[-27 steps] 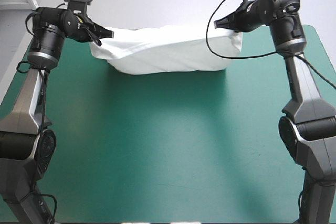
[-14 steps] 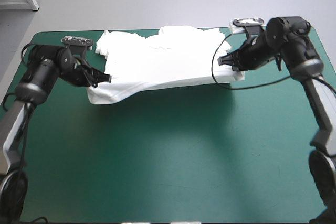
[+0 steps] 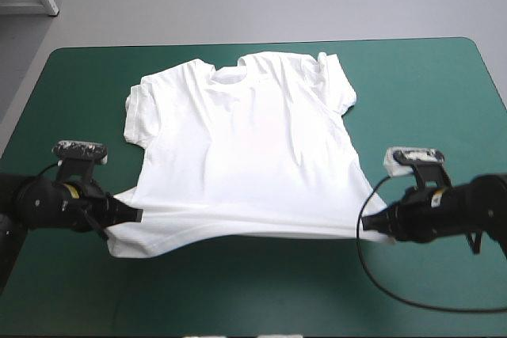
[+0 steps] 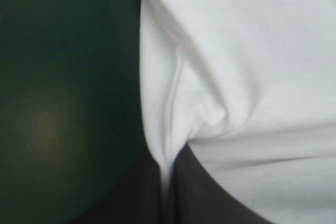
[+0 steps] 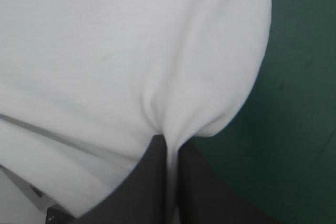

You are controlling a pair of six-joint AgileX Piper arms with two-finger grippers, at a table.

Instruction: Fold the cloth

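Plain white T-shirt (image 3: 245,140), plain teal-green cover (image 3: 261,290), black left claw (image 3: 136,214), black right claw (image 3: 367,225).

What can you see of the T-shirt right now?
The T-shirt is white, short-sleeved, of thin soft-looking fabric. It is spread out with its upper part on the teal-green table and its hem end held up in the air, collar toward the far edge, sleeves out to both sides. Wrinkles run along the near hem. The left tool pinches one hem corner, the right tool the other, both shut on it.
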